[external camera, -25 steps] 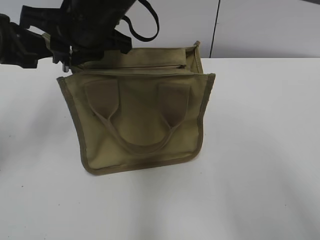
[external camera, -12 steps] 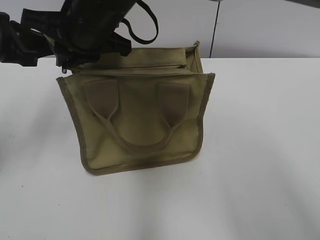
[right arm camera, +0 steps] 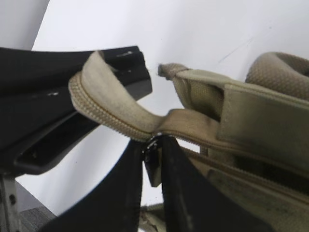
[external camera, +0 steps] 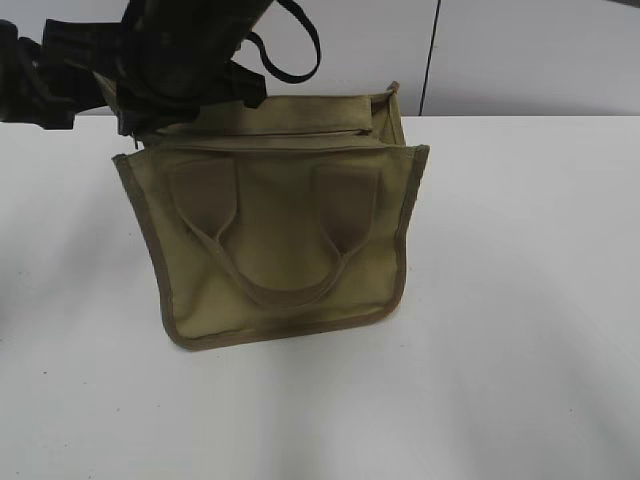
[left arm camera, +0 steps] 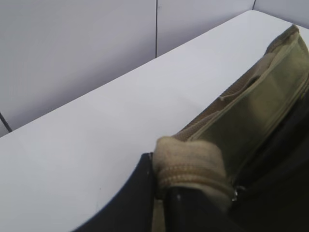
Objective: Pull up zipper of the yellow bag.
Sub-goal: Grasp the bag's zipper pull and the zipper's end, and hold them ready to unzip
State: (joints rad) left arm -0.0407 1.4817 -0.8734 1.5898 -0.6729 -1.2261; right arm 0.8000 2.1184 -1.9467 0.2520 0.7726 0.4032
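The yellow bag point(external camera: 280, 240) stands on the white table, handle face toward the exterior camera. Its zipper point(external camera: 280, 135) runs along the top panel. Both arms meet at the bag's top left corner. My left gripper point(left arm camera: 161, 191) is shut on the khaki end tab of the zipper tape point(left arm camera: 190, 164). My right gripper point(right arm camera: 152, 151) reaches across from above and is shut on the small metal pull point(right arm camera: 152, 166), right where the tape end point(right arm camera: 108, 116) bends away from the bag point(right arm camera: 260, 121). The left gripper's black fingers point(right arm camera: 72, 87) show behind the tab.
The white table point(external camera: 520, 300) spreads all round the bag. A pale wall with a dark vertical seam point(external camera: 430, 60) stands close behind. A black cable loop point(external camera: 295, 50) hangs from the right arm point(external camera: 190, 40) above the bag. The left arm point(external camera: 40, 85) lies at the far left.
The left gripper has shifted slightly up at the bag's top left corner, keeping its hold. The bag has hardly moved.
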